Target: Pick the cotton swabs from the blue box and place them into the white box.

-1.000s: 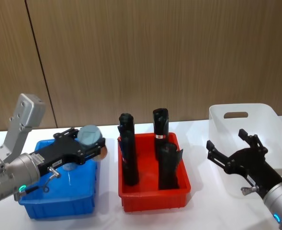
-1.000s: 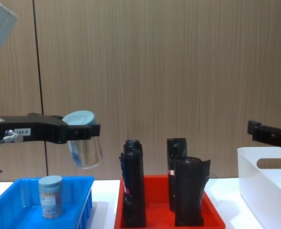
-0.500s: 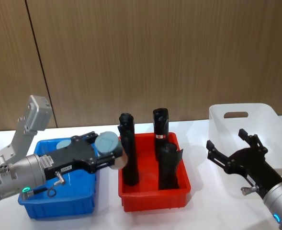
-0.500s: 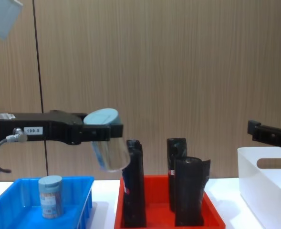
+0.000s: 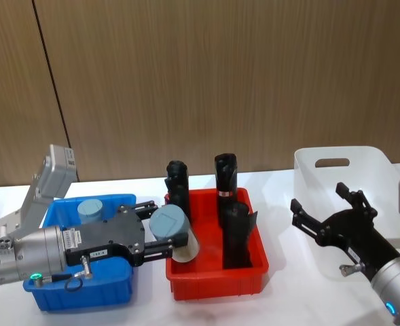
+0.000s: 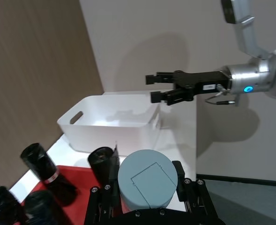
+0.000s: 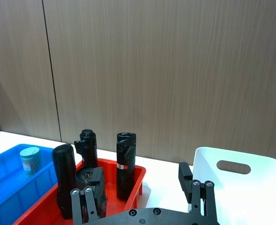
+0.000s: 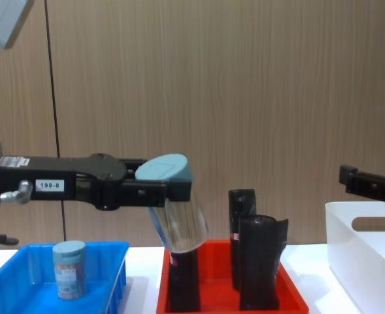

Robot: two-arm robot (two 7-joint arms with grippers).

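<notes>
My left gripper (image 5: 160, 234) is shut on a cotton swab tub (image 5: 176, 234) with a grey-blue lid (image 6: 147, 178). The tub hangs tilted in the air over the left front part of the red tray, in front of a black roll. A second cotton swab tub (image 5: 91, 209) stands upright in the blue box (image 5: 84, 293), also seen from the side (image 8: 69, 268). The white box (image 5: 342, 163) stands at the far right. In front of its left side my right gripper (image 5: 318, 198) hovers open with nothing in it.
A red tray (image 5: 216, 285) between the two boxes holds four upright black rolls (image 5: 235, 231). A wooden wall stands behind the white table. The tabletop between the red tray and the white box (image 8: 368, 255) is bare.
My left gripper has carried the tub to the right, from above the blue box to over the red tray's left side, tilting it. The right arm has stayed put.
</notes>
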